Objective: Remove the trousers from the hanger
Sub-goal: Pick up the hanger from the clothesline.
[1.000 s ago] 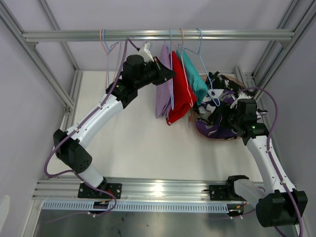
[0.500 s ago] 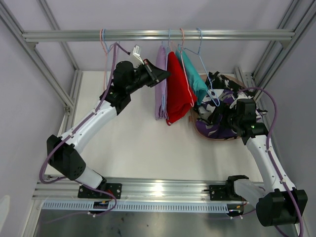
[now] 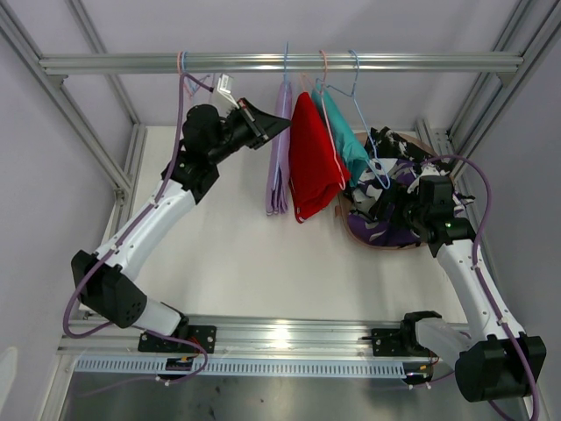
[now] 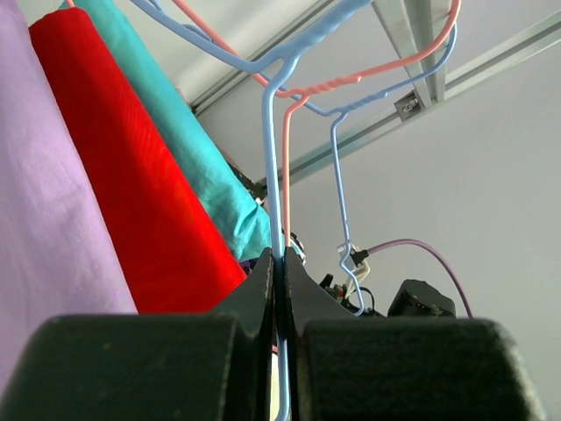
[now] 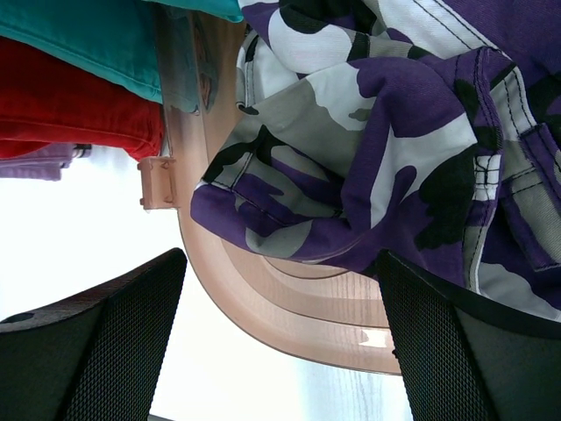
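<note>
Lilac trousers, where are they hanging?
In the top view, the lilac trousers hang from the rail, just left of the red trousers, beside the left gripper, which is shut on a blue hanger.

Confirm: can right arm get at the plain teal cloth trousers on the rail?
Probably yes: the open right gripper sits just right of the teal trousers, with only blue hanger wire between.

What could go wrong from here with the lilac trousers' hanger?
1. The left gripper, jaws shut, pinches only the thin blue wire hanger carrying the plain lilac cloth trousers; the wire could slip free.
2. Its hook sits on the aluminium rail beside the pink wire hanger bearing the plain red cloth trousers; pulling might snag or drag it.
</note>
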